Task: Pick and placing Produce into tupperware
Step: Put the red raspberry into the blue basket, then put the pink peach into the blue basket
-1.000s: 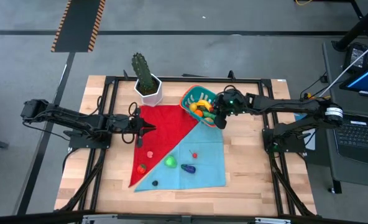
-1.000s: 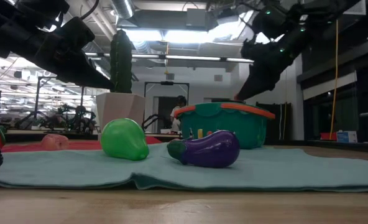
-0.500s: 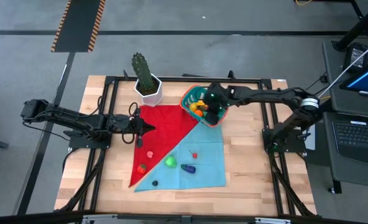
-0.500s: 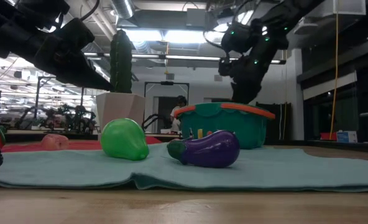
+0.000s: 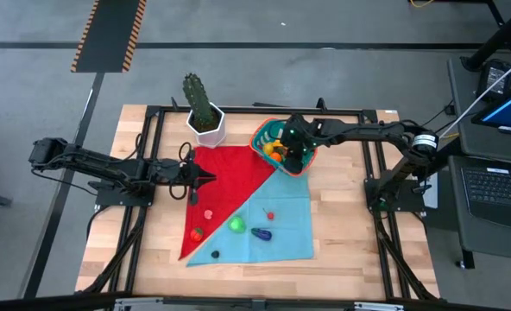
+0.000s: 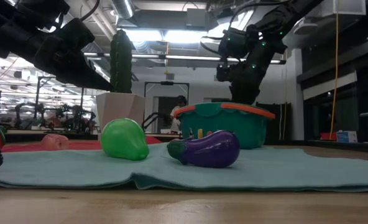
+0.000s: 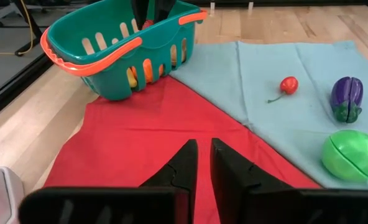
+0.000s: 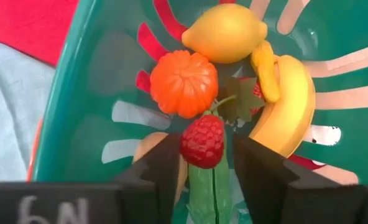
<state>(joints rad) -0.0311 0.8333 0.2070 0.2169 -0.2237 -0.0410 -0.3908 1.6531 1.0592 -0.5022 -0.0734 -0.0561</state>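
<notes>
Tupperware [image 5: 277,142] sits at the far edge of the counter [image 5: 342,250], on the corner of the red cloth [image 5: 225,186] beside the cactus pot [image 5: 205,125]. Right pincer [image 8: 202,163] is lowered into it, fingers apart with a red raspberry [image 8: 202,140] between them; whether the pads still touch it cannot be told. Orange, lemon and banana already lie inside. For a clean drop, the fingers should be spread fully and lifted straight up, clear of the orange rim. Open room lies over the teal cloth [image 5: 281,225], where the green pear [image 5: 236,225], eggplant [image 5: 261,233] and cherry [image 5: 269,215] remain. Left pincer [image 7: 199,163] waits over the red cloth, fingers nearly together.
</notes>
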